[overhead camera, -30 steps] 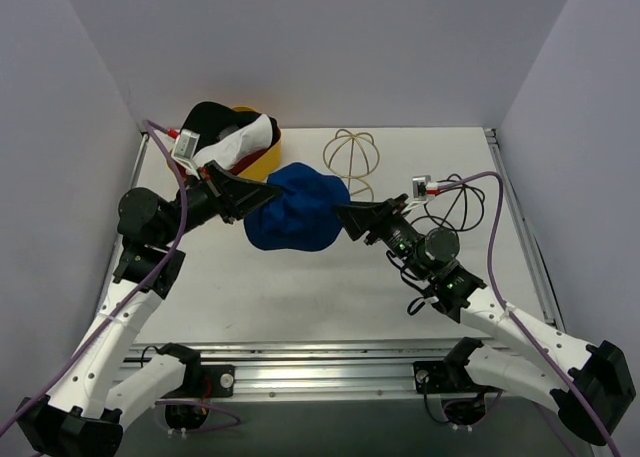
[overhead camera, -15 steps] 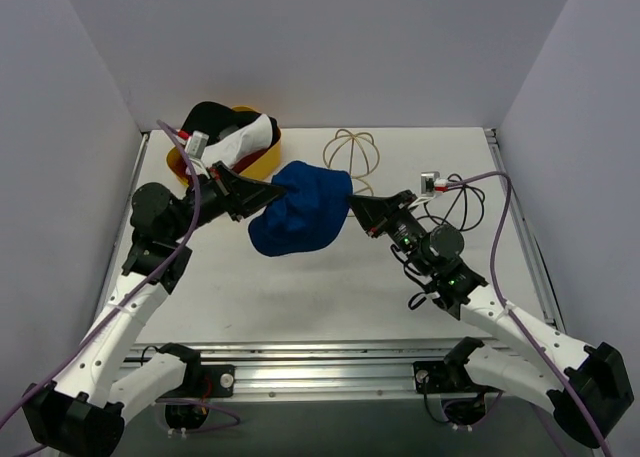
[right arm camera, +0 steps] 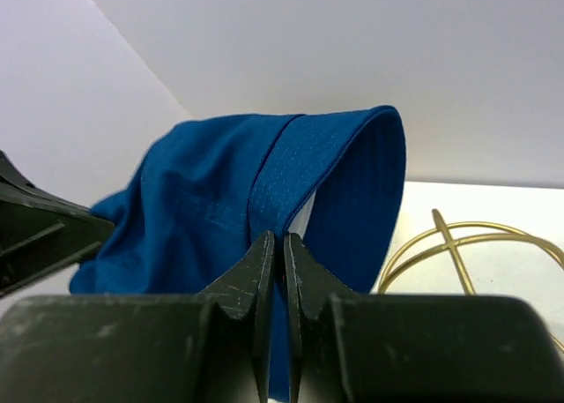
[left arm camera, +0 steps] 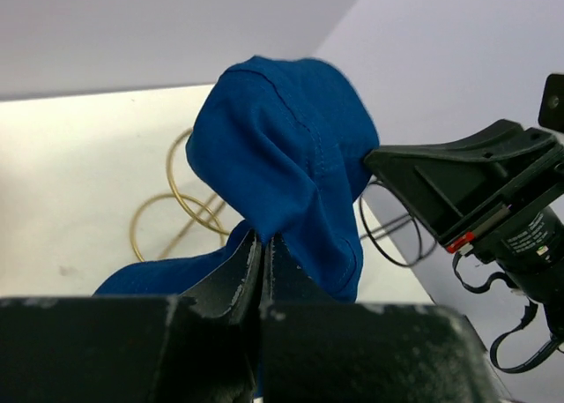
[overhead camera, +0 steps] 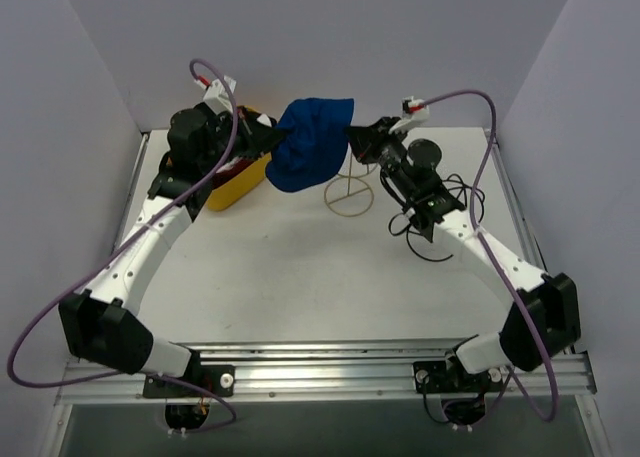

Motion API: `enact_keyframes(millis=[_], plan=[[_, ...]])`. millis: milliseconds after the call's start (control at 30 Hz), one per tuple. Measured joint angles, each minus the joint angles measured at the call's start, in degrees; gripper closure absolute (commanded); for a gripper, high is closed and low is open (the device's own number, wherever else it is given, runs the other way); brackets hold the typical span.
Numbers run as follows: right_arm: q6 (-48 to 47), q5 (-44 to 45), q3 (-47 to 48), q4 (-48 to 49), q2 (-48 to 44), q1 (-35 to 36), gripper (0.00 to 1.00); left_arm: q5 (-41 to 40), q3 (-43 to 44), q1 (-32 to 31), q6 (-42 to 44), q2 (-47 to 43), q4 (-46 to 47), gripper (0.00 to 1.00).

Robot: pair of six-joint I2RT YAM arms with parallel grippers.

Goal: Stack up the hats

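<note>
Left jaws and right jaws are both clamped on fabric of the blue hat (overhead camera: 312, 142), one at each side. It hangs in the air over the far end of the tabletop (overhead camera: 300, 277), between the yellow basket (overhead camera: 232, 185) and the wire frame (overhead camera: 350, 192). I'd keep the opening stretched, centre it over the frame, lower level and release the left side first, then the right.
</note>
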Motion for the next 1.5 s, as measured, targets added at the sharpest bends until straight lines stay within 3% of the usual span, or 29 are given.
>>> enact_keyframes(millis=[333, 600, 833, 933, 1067, 1100, 1233, 1367, 1500], plan=[[0.11, -8.76, 13.16, -1.44, 18.80, -7.15, 1.00, -3.78, 14.58, 0.98, 5.38, 14.69, -1.92, 0.98], [5.09, -15.26, 13.99, -0.81, 20.17, -13.51, 1.00, -0.85, 19.12, 1.22, 5.51, 23.21, 0.13, 0.98], [9.11, -20.61, 8.68, 0.70, 19.30, -20.13, 1.00, 4.72, 19.41, 0.74, 3.02, 28.30, 4.70, 0.92], [8.87, -20.85, 5.88, -0.92, 18.40, -20.44, 1.00, 6.08, 19.41, 0.00, 3.19, 28.57, 4.74, 0.84], [7.98, -20.72, 4.74, -3.43, 17.86, -20.61, 1.00, 7.04, 19.41, -1.11, 3.39, 28.57, 5.86, 0.67], [7.96, -20.76, 4.22, -3.67, 17.55, -20.79, 1.00, 7.17, 19.41, -1.29, 3.34, 28.57, 6.01, 0.58], [7.34, -20.87, 3.45, -5.38, 16.61, -21.94, 1.00, 7.52, 19.41, -1.66, 3.34, 28.57, 6.03, 0.39], [6.93, -21.62, 3.45, -6.10, 16.59, -23.32, 1.00, 7.37, 19.41, -1.90, 3.61, 28.57, 5.77, 0.29], [6.78, -22.16, 3.45, -6.86, 16.59, -24.79, 1.00, 5.16, 18.49, -2.27, 4.79, 28.02, 5.01, 0.27]])
